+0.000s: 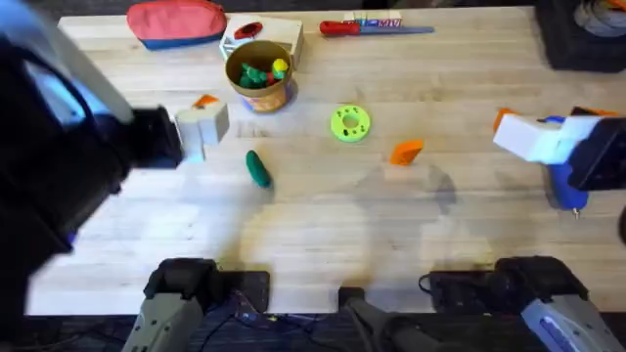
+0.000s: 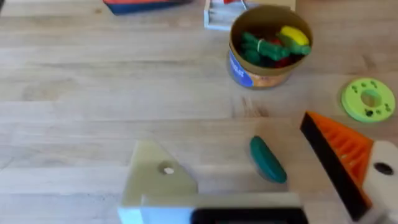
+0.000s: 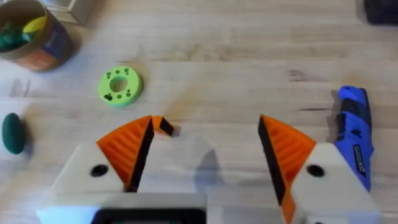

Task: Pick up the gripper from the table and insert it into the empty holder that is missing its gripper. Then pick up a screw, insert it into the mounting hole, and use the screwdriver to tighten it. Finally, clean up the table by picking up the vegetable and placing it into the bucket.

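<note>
Since left end effector (image 2: 261, 186) lacks one orange tip, its bare white mount (image 2: 158, 177) is your empty holder; jaws wide, holding nothing. Right end effector (image 3: 205, 158) wide, hovering by loose orange gripper (image 1: 406, 152) on table (image 1: 323, 235). Blue screwdriver (image 1: 565, 186) lies beside right arm. Vegetable (image 1: 257, 168) near bucket (image 1: 259, 76).

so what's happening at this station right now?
Nothing is held yet. The left gripper has one bare white finger lacking its orange pad; the loose orange pad lies on the table. The right gripper hangs open above that pad, beside the blue screwdriver. The green vegetable lies outside the bucket.
</note>
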`<state>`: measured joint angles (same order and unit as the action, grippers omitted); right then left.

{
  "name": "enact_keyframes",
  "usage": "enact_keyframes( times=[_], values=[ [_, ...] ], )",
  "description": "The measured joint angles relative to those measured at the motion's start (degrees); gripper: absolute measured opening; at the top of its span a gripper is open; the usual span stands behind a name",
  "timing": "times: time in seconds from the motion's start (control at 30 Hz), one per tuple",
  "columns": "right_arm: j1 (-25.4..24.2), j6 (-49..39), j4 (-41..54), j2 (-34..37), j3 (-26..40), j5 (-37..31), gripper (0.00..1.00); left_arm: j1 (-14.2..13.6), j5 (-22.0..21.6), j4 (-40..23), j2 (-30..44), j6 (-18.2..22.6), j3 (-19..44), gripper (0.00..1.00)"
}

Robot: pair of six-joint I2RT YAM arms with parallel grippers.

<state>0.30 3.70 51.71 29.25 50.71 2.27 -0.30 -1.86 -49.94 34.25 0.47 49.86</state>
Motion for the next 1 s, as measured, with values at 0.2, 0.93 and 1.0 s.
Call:
enact_keyframes(
  times=[0.2, 0.93, 1.0],
  values=[
    [0.0, 0.2, 6.48, 10.06, 9.62, 0.41, 0.992, 0.0, 7.57, -1.89, 13.36, -0.02, 10.51, 0.986],
    [0.0, -1.14, 6.86, 11.59, 9.97, 0.39, 0.992, -4.42, 17.23, 4.05, 27.6, -13.57, -6.75, 0.066],
    [0.0, -1.15, 7.07, 11.58, 9.97, 0.39, 0.992, -4.78, 17.27, 4.41, 27.51, -13.43, -6.75, 0.12]
  ],
)
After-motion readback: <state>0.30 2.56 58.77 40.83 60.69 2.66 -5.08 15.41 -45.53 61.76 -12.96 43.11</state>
